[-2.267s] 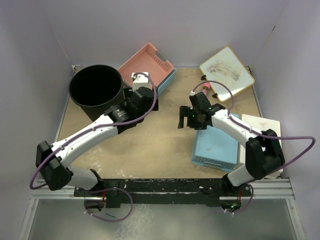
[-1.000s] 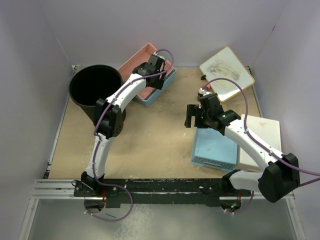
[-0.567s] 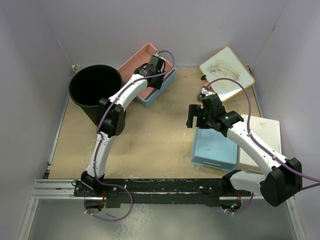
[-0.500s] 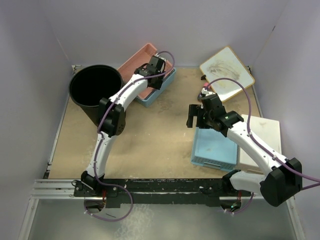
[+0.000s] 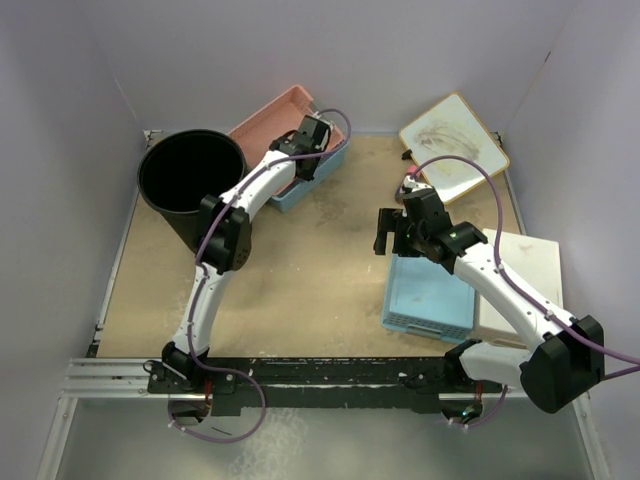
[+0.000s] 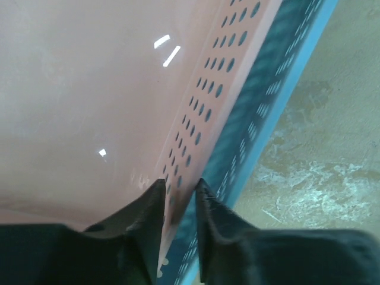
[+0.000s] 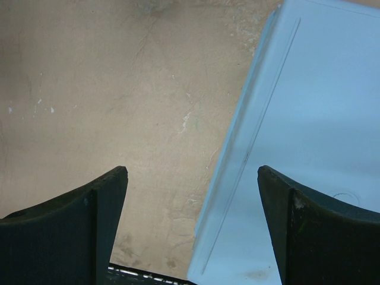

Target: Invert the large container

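The large container (image 5: 192, 180), a tall black bucket, stands upright with its mouth up at the back left. My left arm reaches past it to the right. My left gripper (image 5: 308, 150) (image 6: 180, 183) is shut on the perforated side wall of the pink basket (image 5: 265, 118) (image 6: 89, 89), one finger inside and one outside. That pink basket sits nested in a light-blue basket (image 5: 292, 194) (image 6: 267, 119). My right gripper (image 5: 381, 232) (image 7: 193, 171) hangs open over the left edge of another light-blue basket (image 5: 430, 295) (image 7: 320, 119), holding nothing.
A framed whiteboard (image 5: 455, 140) lies at the back right. A white box (image 5: 525, 265) sits against the right wall beside the blue basket. Sandy table surface (image 5: 310, 270) (image 7: 119, 89) stretches between the arms. Purple walls close in the sides and back.
The left gripper's jaws have closed onto the pink basket's wall, and the pink basket has shifted a little to the left. The right arm has held still for the last half second.
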Robot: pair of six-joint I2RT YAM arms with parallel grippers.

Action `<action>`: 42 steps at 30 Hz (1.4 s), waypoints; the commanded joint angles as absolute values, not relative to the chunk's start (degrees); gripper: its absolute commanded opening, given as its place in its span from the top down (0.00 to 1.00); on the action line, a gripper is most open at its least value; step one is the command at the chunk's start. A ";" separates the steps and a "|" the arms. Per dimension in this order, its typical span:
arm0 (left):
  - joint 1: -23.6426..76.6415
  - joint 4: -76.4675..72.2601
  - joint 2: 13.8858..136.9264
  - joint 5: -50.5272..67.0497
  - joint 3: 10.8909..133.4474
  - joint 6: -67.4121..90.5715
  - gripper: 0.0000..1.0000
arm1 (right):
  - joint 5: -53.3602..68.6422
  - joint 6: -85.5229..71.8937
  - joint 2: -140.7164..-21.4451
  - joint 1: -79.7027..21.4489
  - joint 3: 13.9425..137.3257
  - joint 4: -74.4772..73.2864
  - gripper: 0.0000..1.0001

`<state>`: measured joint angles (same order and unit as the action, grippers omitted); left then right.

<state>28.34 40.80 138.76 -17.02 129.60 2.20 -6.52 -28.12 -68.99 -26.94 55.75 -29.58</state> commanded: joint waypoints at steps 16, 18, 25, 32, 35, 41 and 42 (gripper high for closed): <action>37.53 39.58 119.38 -27.84 136.50 -5.73 1.00 | -7.83 -30.36 -69.02 -26.76 56.60 -25.82 0.08; 39.04 40.53 118.08 -26.42 138.48 -4.39 1.00 | -7.82 -30.90 -68.55 -26.81 56.45 -25.98 0.08; 39.85 37.85 109.73 -11.74 133.72 12.00 1.00 | -21.82 -32.42 -62.67 -26.81 58.36 -31.34 0.08; 40.07 24.71 100.84 1.13 117.49 28.60 1.00 | -37.66 -28.55 -54.34 -26.80 65.54 -36.23 0.08; 40.08 16.79 97.06 7.82 109.02 36.69 1.00 | -41.70 -26.73 -51.22 -26.81 66.95 -35.58 0.08; 40.03 1.84 88.06 11.76 90.27 50.71 1.00 | -42.65 -24.83 -49.82 -26.76 67.59 -36.44 0.08; 40.06 -0.77 87.00 12.18 87.31 53.20 1.00 | -42.71 -24.87 -50.16 -26.80 67.51 -36.50 0.08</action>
<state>40.18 16.71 94.35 6.94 94.00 40.18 -39.20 -26.70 -48.80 -26.94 66.30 -34.83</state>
